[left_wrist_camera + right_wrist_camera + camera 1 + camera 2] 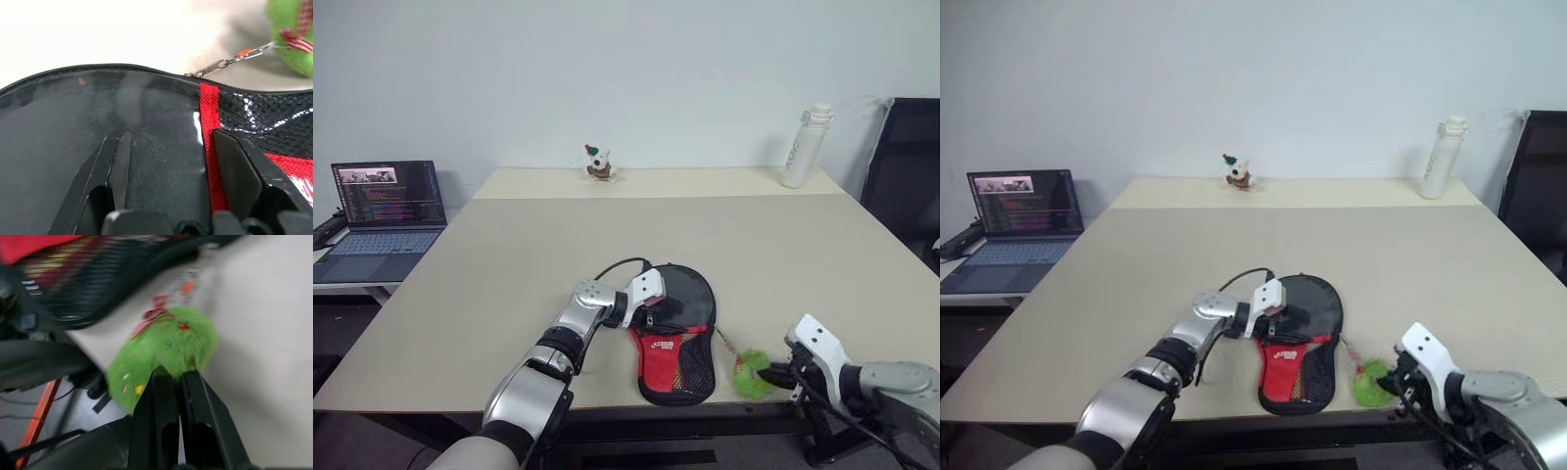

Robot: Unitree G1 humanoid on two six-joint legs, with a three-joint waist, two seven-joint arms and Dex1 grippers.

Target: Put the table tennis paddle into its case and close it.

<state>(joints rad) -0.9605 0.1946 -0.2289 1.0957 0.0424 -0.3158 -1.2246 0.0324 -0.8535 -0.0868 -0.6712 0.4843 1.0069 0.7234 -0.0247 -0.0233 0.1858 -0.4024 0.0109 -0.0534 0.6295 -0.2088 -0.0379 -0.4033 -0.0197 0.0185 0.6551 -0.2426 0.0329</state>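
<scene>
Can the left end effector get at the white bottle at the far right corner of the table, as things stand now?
Probably not. The left end effector rests on the case near the front edge, while the white bottle stands far across the table.

Two arms of rounded silver metal segments with black bands at the joints. Each wrist ends in a white angular block. A thin black cable loops out beside the left wrist; more black cables trail along the right forearm. The left pincer [168,171] has two glossy black wedge-shaped fingers, the right pincer [177,382] the same.
</scene>
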